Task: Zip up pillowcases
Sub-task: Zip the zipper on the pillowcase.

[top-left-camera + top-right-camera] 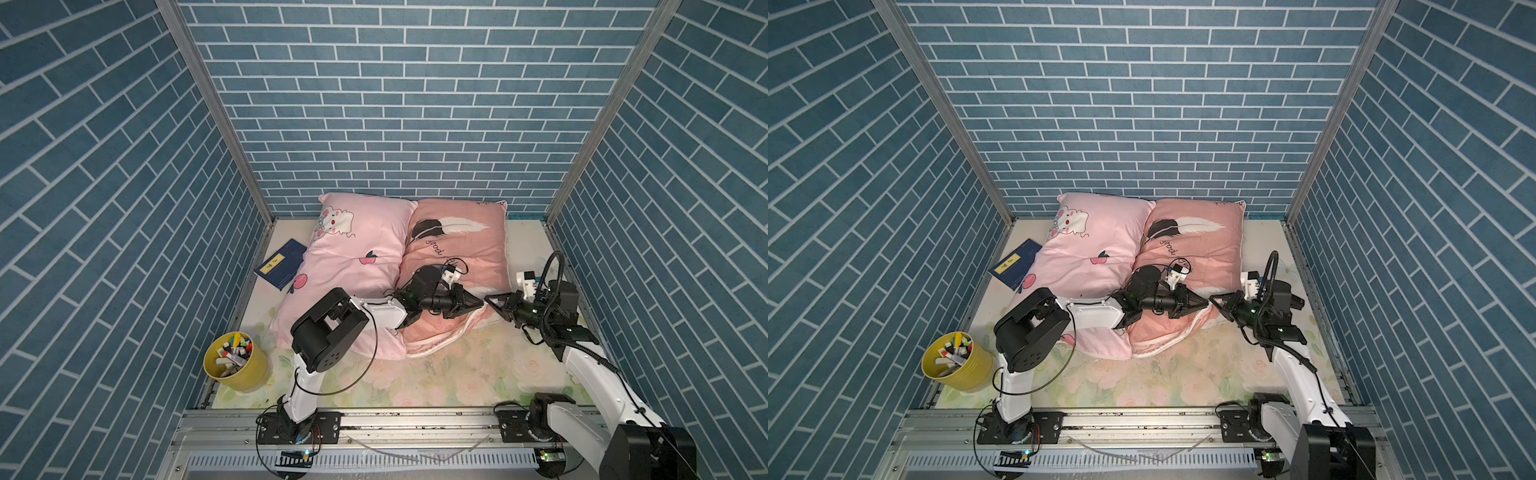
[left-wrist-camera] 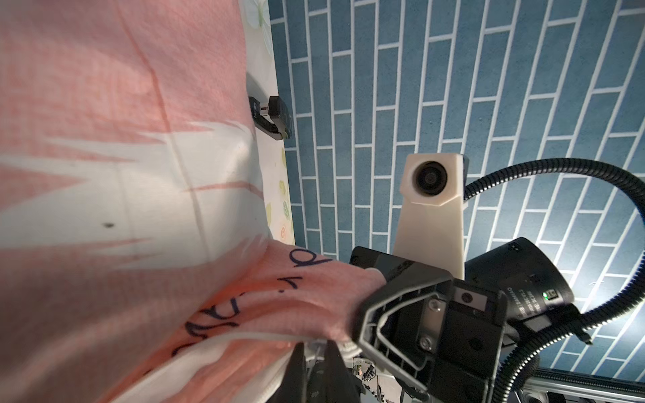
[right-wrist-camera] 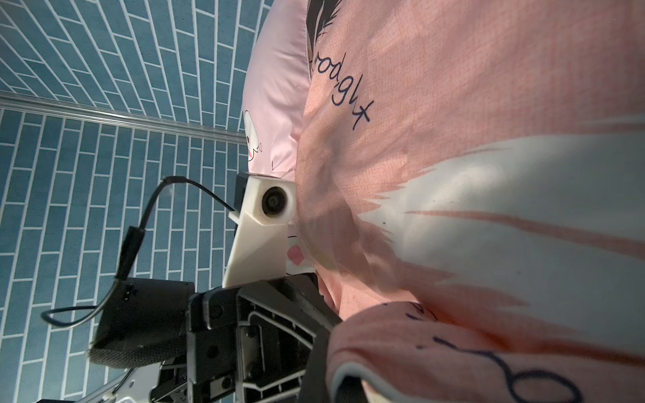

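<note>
Two pillowcases lie side by side at the back in both top views. The light pink cartoon pillowcase [image 1: 353, 257] [image 1: 1092, 245] is on the left, the salmon feather pillowcase [image 1: 461, 245] [image 1: 1200, 249] on the right. Both grippers meet tip to tip at the salmon one's near edge. My left gripper [image 1: 478, 303] [image 2: 316, 363] has its fingers nearly together on a small grey zipper pull, where the white zip edge [image 2: 244, 338] ends. My right gripper [image 1: 489, 298] [image 3: 328, 370] is shut on a fold of the salmon fabric [image 3: 419, 349], which hides one finger.
A yellow bucket of markers [image 1: 237, 365] stands at the near left. A blue book [image 1: 282, 266] lies beside the light pink pillowcase. Blue brick walls close in three sides. The arms' mounting rail [image 1: 415, 419] runs along the front of the floral sheet [image 1: 457, 374].
</note>
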`<state>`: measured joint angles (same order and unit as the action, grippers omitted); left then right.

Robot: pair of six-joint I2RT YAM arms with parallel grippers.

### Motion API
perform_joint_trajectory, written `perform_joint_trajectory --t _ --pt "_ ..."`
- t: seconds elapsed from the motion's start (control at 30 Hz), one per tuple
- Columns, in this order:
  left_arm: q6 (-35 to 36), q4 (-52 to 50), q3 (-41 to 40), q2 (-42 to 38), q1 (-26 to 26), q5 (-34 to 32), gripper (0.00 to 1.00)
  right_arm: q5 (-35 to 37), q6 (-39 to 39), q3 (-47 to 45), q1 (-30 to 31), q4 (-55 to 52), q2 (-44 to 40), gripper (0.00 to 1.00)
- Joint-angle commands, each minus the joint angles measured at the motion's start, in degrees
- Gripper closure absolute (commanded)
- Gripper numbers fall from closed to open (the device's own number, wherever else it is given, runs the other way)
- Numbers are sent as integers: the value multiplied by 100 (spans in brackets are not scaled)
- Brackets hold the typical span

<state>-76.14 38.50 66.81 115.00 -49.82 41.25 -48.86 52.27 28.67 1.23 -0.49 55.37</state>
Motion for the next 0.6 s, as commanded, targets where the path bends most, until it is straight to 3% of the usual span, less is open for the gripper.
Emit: perform_joint_trajectory --t 0.0,0.3,0.57 --pt "38 70 -36 110 -48 31 89 -45 117 -102 43 212 -114 100" --pt "68 76 -88 96 -36 27 100 93 -191 26 27 -320 -328 100" --pt "615 -657 -175 -21 7 129 100 496 -594 293 -106 -1064 -689 100"
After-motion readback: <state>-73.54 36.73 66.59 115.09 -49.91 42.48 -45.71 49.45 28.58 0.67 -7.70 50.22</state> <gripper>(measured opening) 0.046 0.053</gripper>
